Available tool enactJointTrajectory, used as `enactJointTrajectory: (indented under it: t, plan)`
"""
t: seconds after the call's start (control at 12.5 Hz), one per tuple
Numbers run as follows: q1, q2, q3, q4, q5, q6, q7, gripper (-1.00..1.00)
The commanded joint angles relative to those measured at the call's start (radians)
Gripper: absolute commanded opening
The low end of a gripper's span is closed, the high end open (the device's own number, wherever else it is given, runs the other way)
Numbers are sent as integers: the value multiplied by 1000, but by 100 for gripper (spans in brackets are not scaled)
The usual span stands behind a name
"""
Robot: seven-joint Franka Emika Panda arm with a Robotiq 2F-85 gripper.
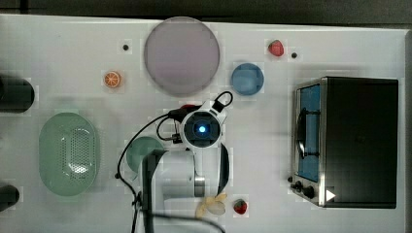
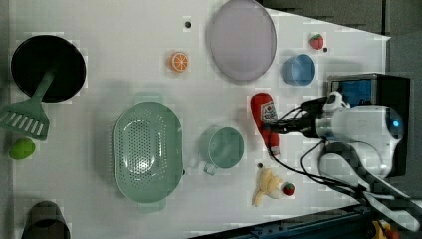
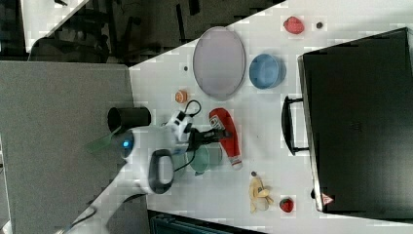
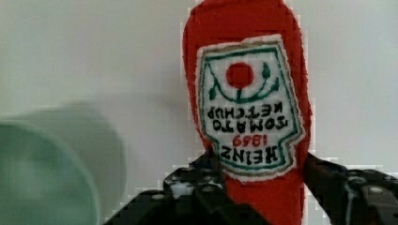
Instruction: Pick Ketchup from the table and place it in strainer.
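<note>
Left view, read from its left: the strainer (image 2: pixel 147 149) lies well apart from the Ketchup (image 2: pixel 265 122), which is held above the table and clamped across its body by the half-closed gripper (image 2: pixel 275 128); a straight lift clear of the green cup (image 2: pixel 222 147) is advised.

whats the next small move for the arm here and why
Probably lift straight up. In the wrist view the tool has a finger against each side of the ketchup, so the grip looks made. The bottle is held above the table with the green cup between it and the strainer.
</note>
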Motion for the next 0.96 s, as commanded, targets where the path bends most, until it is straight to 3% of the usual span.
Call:
enactJointTrajectory:
  t: [0.08,0.48,0.96]
  plan:
    - [4,-178,12,71,10,-145,-35,9]
    - [14,-319,72,139,19,-377,21,9]
    - [60,-306,273,155,56,-379,432,9]
